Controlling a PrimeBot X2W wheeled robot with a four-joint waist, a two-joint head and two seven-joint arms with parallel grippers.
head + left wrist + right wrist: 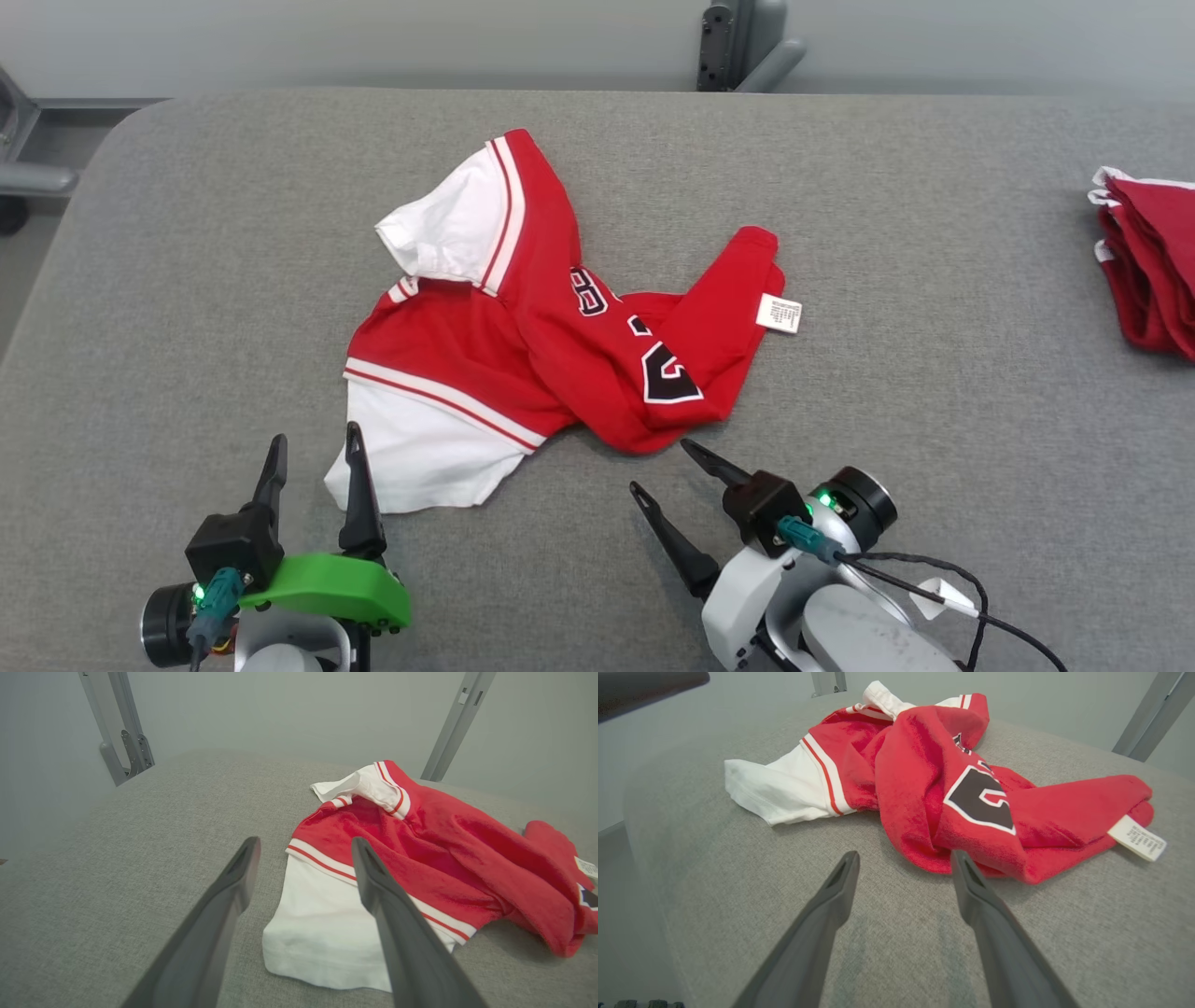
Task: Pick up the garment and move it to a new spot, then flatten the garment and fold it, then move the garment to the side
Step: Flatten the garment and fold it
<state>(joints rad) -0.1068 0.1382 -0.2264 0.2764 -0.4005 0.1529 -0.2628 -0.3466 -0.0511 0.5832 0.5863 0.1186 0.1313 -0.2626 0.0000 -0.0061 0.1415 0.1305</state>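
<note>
At seven o'clock of the grey surface (887, 280), left gripper (316, 434), fingers (359, 495) spread wide and empty, just beside the white sleeve (420, 448). At centre, garment (551, 327): a red jersey, crumpled and twisted, not yet flattened. At five o'clock, right gripper (660, 465), likewise spread and empty, near the red hem. To flatten well: pinch sleeve edge and hem low, draw apart toward nine and three o'clock, and avoid catching two layers. Mind the care label (779, 313) on the jersey's three o'clock side. Well apart at three o'clock, a folded red stack (1153, 271); keep clear. Nothing between fingers and cloth.
</note>
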